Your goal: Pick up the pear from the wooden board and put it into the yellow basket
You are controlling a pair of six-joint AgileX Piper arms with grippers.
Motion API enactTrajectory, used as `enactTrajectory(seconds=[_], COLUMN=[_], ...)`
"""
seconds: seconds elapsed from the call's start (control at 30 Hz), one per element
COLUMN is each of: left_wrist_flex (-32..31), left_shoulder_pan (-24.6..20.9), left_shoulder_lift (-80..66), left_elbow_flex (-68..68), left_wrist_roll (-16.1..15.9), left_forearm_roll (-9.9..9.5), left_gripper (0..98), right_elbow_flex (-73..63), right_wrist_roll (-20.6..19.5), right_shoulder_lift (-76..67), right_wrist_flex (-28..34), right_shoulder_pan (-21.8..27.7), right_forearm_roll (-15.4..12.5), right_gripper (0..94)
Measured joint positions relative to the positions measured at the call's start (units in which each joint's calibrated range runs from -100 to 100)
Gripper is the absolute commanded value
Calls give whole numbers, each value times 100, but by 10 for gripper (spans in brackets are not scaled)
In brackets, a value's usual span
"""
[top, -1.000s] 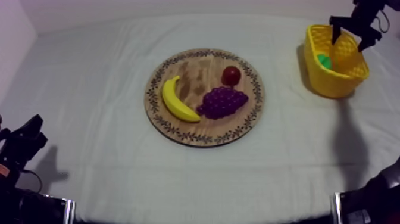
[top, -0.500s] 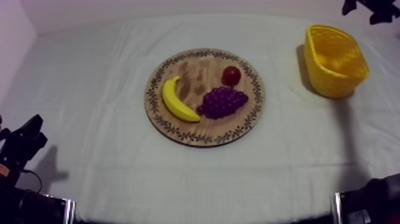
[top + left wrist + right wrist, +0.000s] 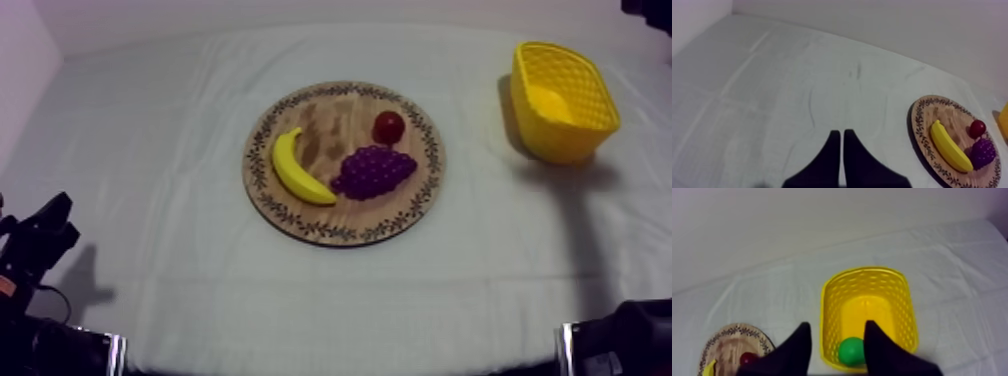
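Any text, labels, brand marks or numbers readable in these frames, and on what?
None: nothing here can be read as a word, number, brand or sign.
The board has a decorative rim pattern, not lettering.
The basket, pear, banana, grapes, small red fruit and cloth are unmarked.

Close together: banana [image 3: 297,168], grapes [image 3: 374,171], small red fruit [image 3: 388,127].

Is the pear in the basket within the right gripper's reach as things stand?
Probably yes: the right gripper hangs open above the basket, and the pear lies uncovered inside, close to one wall. That wall may crowd one finger.
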Motion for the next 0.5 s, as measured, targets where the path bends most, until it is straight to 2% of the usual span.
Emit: enactTrajectory(seconds=[0.2,0.37,0.5], left_wrist_flex=[0,0,0], left_shoulder_pan=[0,0,0], left_shoulder_lift=[0,0,0], left_elbow_flex=[0,0,0], left_wrist_roll=[0,0,0], left_forearm_roll=[0,0,0], left_gripper=[1,1,1], right_elbow_flex=[1589,2936,3936], right_wrist_roll=[57,267,566], right_shoulder_lift=[-1344,-2490,-3374], right_wrist_flex=[-926,-1599,-1542], right_shoulder_pan=[-117,-85,11], right_forearm_roll=[-100,-365,-654], right_gripper=[40,9,5])
